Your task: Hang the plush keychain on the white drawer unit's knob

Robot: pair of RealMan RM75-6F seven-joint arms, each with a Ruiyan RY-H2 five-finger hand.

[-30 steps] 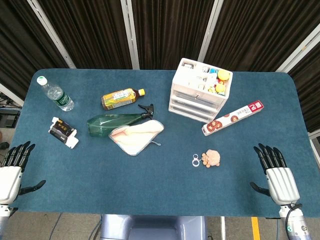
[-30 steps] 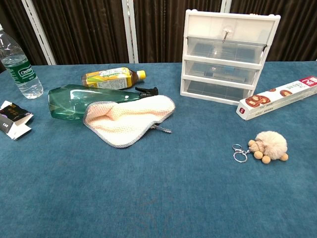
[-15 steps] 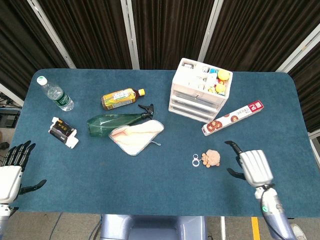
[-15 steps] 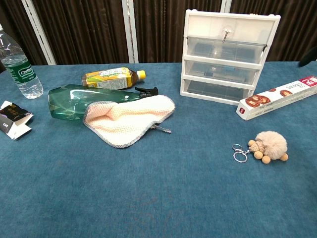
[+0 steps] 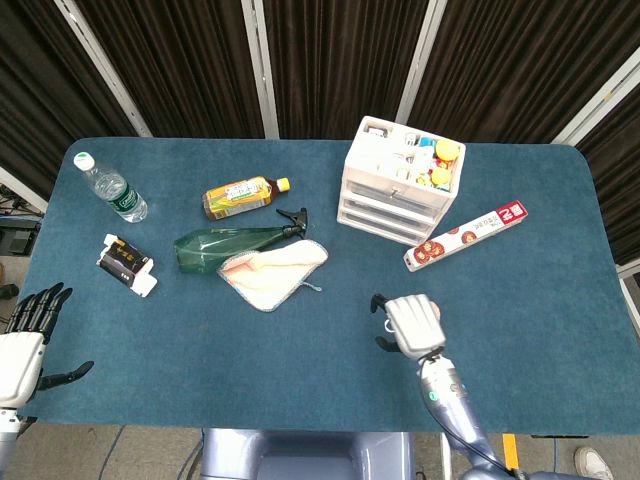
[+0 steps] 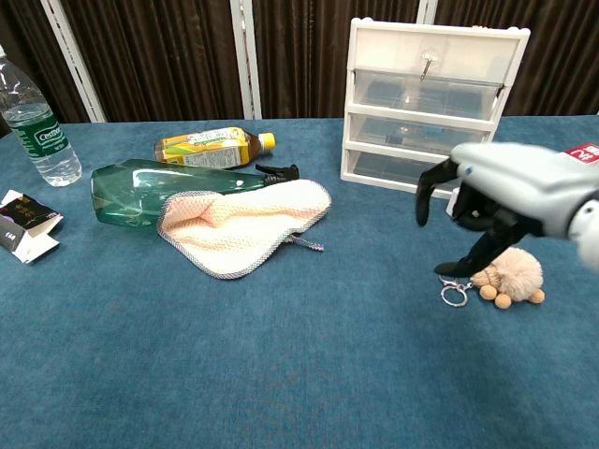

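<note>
The plush keychain (image 6: 513, 273), a beige fuzzy toy with wooden beads and a metal ring (image 6: 454, 296), lies on the blue table right of centre. My right hand (image 6: 505, 198) hovers just above it, fingers spread and pointing down, thumb tip near the ring, holding nothing. In the head view the right hand (image 5: 412, 322) hides the keychain. The white drawer unit (image 6: 435, 103) stands behind, with a small knob (image 6: 427, 62) on its top drawer. My left hand (image 5: 22, 340) rests open at the table's near left edge.
A long snack box (image 5: 465, 236) lies between the drawer unit and the keychain. A green spray bottle (image 5: 225, 245) with a cloth (image 5: 272, 270) over it, a tea bottle (image 5: 240, 196), a water bottle (image 5: 112, 188) and a small packet (image 5: 127, 264) occupy the left half.
My right hand has swept from the table's near right edge leftwards to above the keychain. The left hand and the keychain have not moved.
</note>
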